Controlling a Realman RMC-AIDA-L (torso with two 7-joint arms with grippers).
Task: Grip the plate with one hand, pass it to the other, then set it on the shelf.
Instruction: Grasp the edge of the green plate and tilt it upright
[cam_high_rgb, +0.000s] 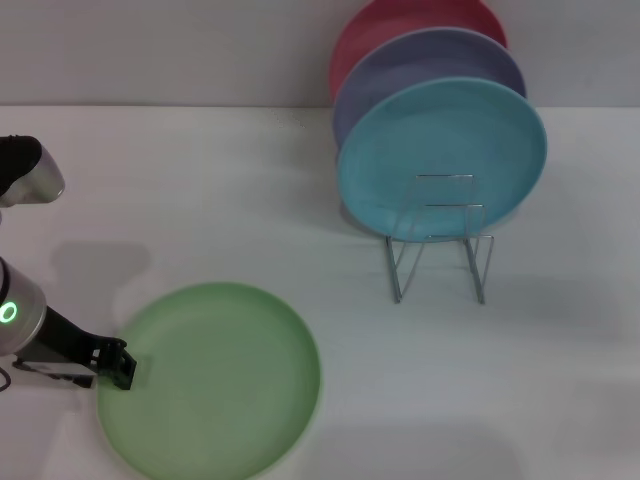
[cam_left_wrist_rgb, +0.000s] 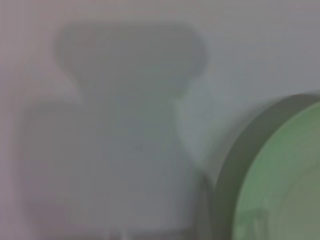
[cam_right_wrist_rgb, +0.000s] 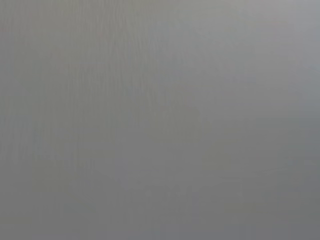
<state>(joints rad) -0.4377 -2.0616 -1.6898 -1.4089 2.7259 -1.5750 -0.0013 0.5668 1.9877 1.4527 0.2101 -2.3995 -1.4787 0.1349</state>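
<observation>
Down at the lower left of the head view, the left gripper (cam_high_rgb: 118, 366) sat right at the left rim of the green plate (cam_high_rgb: 215, 380) lying flat on the table (cam_high_rgb: 200, 200), fingers at least somewhat apart but their exact spacing impossible to tell, the right arm nowhere in sight.

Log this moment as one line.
left gripper: at green plate left rim | plate: flat on table | right gripper: out of view | rack: front slots free
</observation>
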